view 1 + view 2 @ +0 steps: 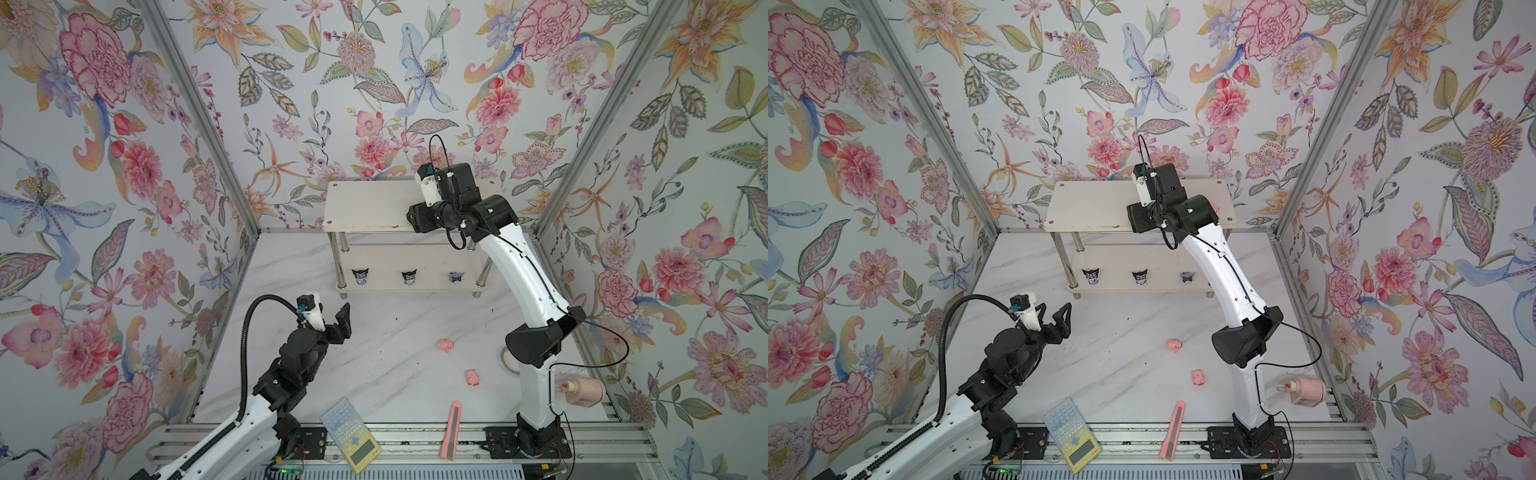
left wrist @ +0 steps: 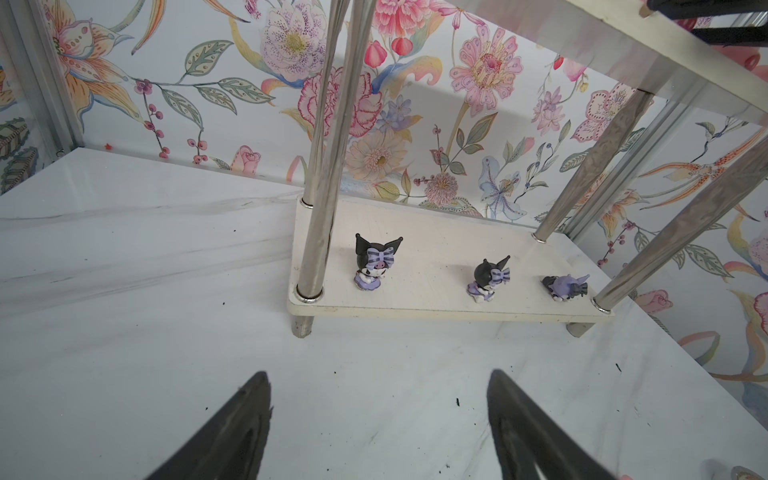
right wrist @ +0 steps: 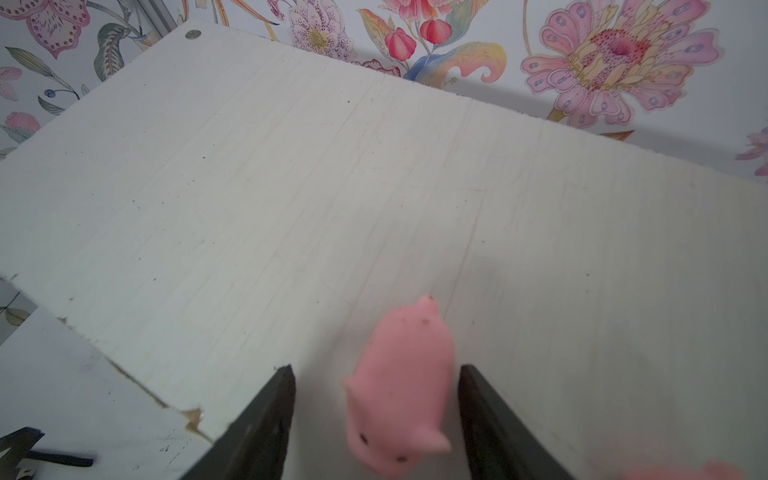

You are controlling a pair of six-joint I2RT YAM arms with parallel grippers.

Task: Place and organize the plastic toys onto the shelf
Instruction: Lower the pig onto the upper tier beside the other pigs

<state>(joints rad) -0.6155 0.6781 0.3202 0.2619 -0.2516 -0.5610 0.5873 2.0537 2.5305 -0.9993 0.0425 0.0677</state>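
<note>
My right jaws stood parted over the top board of the shelf (image 3: pixel 291 187), with a pink pig (image 3: pixel 399 386) lying on the board between them, not gripped. My left jaws hung wide and empty above the worktop (image 1: pixel 395 324), facing three black-and-purple figurines (image 2: pixel 377 262) on the lower board. Two more pigs (image 1: pixel 444 345) lay on the worktop.

The left gripper (image 2: pixel 378 376) hung low, jaws wide apart; the right gripper (image 3: pixel 376 368) was extended far forward, jaws parted.
</note>
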